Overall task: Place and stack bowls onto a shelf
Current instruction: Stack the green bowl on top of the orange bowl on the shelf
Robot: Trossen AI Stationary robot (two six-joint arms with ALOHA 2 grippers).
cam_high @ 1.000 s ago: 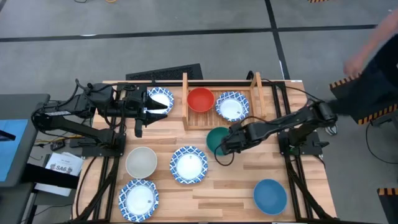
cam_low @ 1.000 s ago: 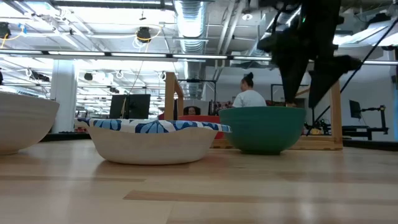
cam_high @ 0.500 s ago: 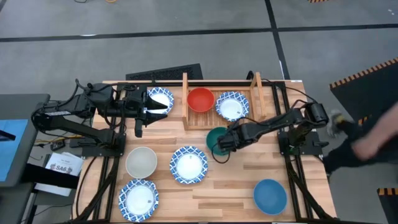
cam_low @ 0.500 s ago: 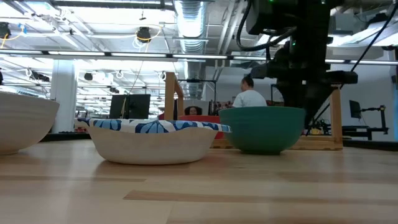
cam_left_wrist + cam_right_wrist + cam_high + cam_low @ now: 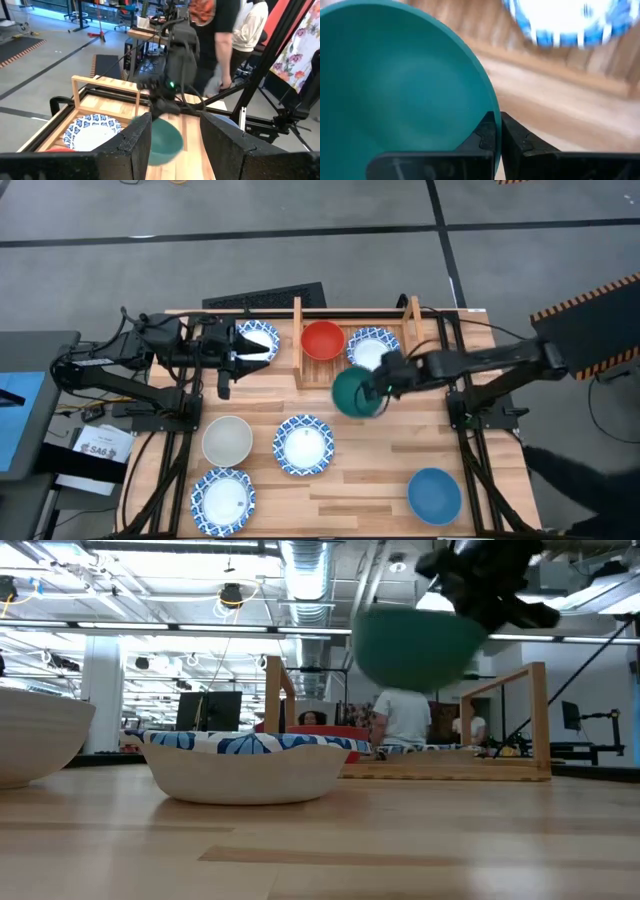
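Observation:
My right gripper (image 5: 383,384) is shut on the green bowl (image 5: 354,393), which hangs in the air just in front of the slatted wooden shelf (image 5: 404,332); the low view shows the bowl (image 5: 415,645) high above the table. On the shelf sit a red bowl (image 5: 322,340) and a blue-patterned bowl (image 5: 373,351). My left gripper (image 5: 238,352) is open at the far left, beside another blue-patterned bowl (image 5: 260,337), and it holds nothing. My right gripper holds the green bowl by its rim (image 5: 491,111), on the side toward the table's right edge. The rim is pinched with one finger (image 5: 485,134) inside the bowl and the other outside. The bowl is lifted clear of the table and tilted.
On the near half of the table stand an off-white bowl (image 5: 227,440), two blue-patterned bowls (image 5: 303,446) (image 5: 223,500) and a blue bowl (image 5: 434,493). The shelf has upright side posts (image 5: 297,340). People stand in the room beyond the table (image 5: 400,720).
My right gripper has come down on the green bowl's rim, taken hold and raised it off the table, going up and toward the far edge and the shelf. The bowl now hangs tilted, clear of the wood. A person at the right edge has moved toward the near right corner of the high view.

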